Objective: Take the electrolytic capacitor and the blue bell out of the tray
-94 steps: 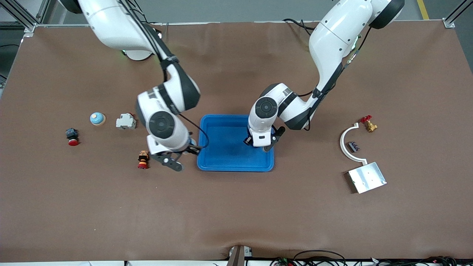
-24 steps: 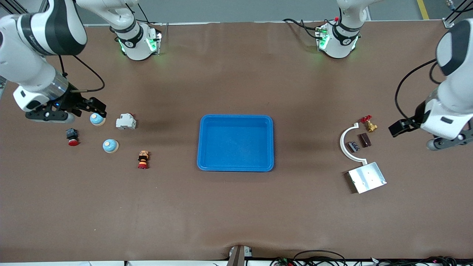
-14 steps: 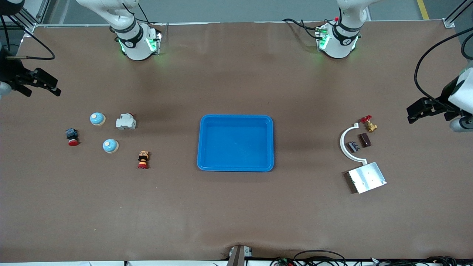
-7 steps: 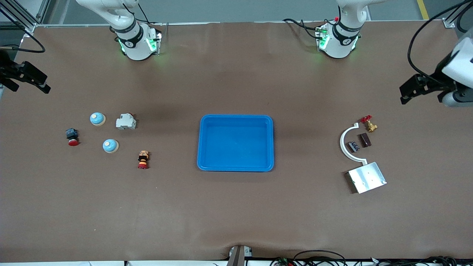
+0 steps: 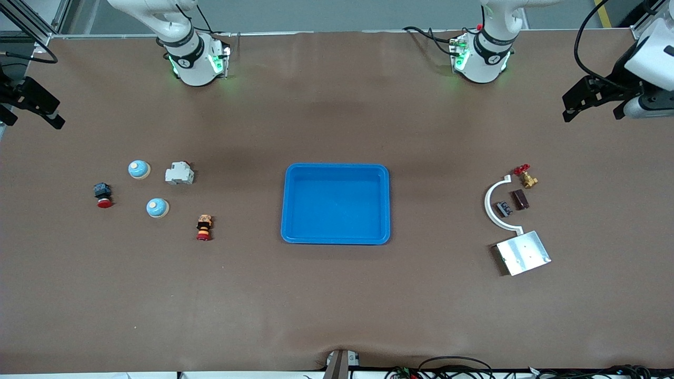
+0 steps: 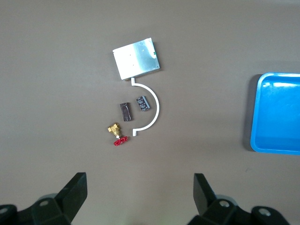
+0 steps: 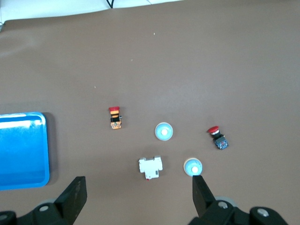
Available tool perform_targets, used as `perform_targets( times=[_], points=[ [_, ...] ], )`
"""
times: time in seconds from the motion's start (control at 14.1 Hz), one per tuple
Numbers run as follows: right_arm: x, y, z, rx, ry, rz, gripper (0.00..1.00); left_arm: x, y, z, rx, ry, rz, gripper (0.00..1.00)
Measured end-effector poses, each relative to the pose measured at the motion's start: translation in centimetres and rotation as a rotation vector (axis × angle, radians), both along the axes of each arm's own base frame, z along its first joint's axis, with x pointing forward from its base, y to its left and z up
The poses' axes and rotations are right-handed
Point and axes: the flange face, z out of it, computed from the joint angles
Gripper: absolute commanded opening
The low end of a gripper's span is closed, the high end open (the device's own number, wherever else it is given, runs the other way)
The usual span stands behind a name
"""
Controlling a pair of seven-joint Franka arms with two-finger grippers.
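Two blue bells lie at the right arm's end of the table. One (image 5: 139, 169) is beside a white breaker (image 5: 179, 173); the other (image 5: 157, 207) is nearer the front camera. Both show in the right wrist view (image 7: 192, 166) (image 7: 164, 131). A brown capacitor block (image 5: 521, 199) lies inside a white arc (image 5: 492, 208), next to a small dark part (image 5: 505, 209). It shows in the left wrist view (image 6: 124, 111). My right gripper (image 5: 29, 102) is open and empty, high over the table's edge. My left gripper (image 5: 597, 104) is open and empty, high over the left arm's end.
A blue tray (image 5: 337, 239) sits mid-table and holds nothing. A red push button (image 5: 102, 195) and an orange-red button stack (image 5: 204, 227) lie near the bells. A brass valve (image 5: 526, 177) and a metal plate (image 5: 523, 252) lie by the arc.
Both grippers have left the tray and swung out high over opposite table ends. The nearer bell and the brown capacitor block now lie on the table; neither showed in the oldest frame.
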Motion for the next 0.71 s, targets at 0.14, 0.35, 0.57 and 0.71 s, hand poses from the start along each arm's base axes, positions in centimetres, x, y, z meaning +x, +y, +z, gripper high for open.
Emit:
perform_targets(
  times=[0.14, 0.35, 0.57, 0.71],
  points=[
    [0.1, 0.1, -0.1, 0.001, 0.042, -0.001, 1.0, -0.2, 0.2, 0.3, 0.0, -0.006, 0.0, 1.0],
    [1.2, 0.4, -0.3, -0.008, 0.087, 0.005, 1.0, -0.2, 0.2, 0.3, -0.002, -0.006, -0.007, 1.0],
    [2.4, 0.7, -1.2, -0.019, 0.113, 0.012, 1.0, -0.1, 0.2, 0.4, -0.002, -0.009, -0.008, 1.0],
    [2.7, 1.0, -1.7, -0.022, 0.125, 0.018, 1.0, -0.1, 0.2, 0.6, -0.003, -0.016, -0.008, 1.0]
  ],
)
